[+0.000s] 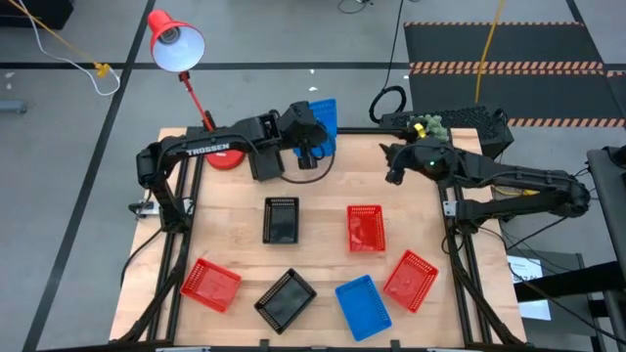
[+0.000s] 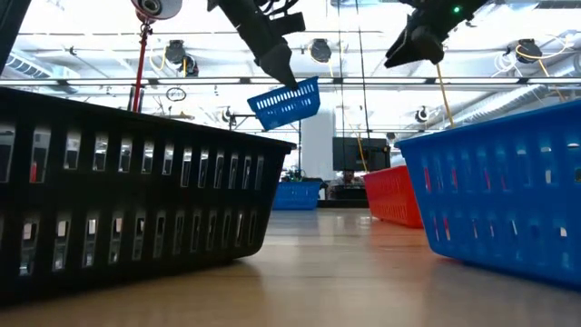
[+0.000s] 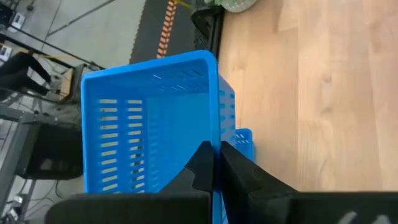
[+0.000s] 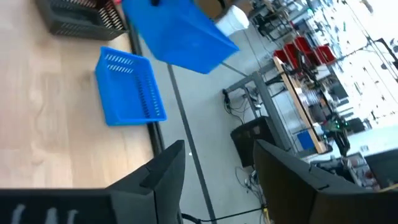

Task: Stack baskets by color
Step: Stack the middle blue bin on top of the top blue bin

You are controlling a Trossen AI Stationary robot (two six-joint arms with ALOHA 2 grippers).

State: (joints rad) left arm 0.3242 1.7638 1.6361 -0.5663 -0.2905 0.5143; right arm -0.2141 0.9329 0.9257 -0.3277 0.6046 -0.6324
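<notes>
The table (image 1: 323,244) is viewed from above at a slant; from tabletop height it is viewed level, toward the room. Close wrist views are aimed past the fingers. The lifted blue basket (image 2: 285,102) is shared by all views.

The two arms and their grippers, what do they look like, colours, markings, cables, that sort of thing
Both arms are dark, almost black, built of jointed segments. The left arm carries white TROSSEN lettering along its side, and a black cable loops beside its wrist. The right arm shows a small green light near its wrist. Each gripper, left gripper and right gripper, has two dark, flat, angular fingers.
</notes>
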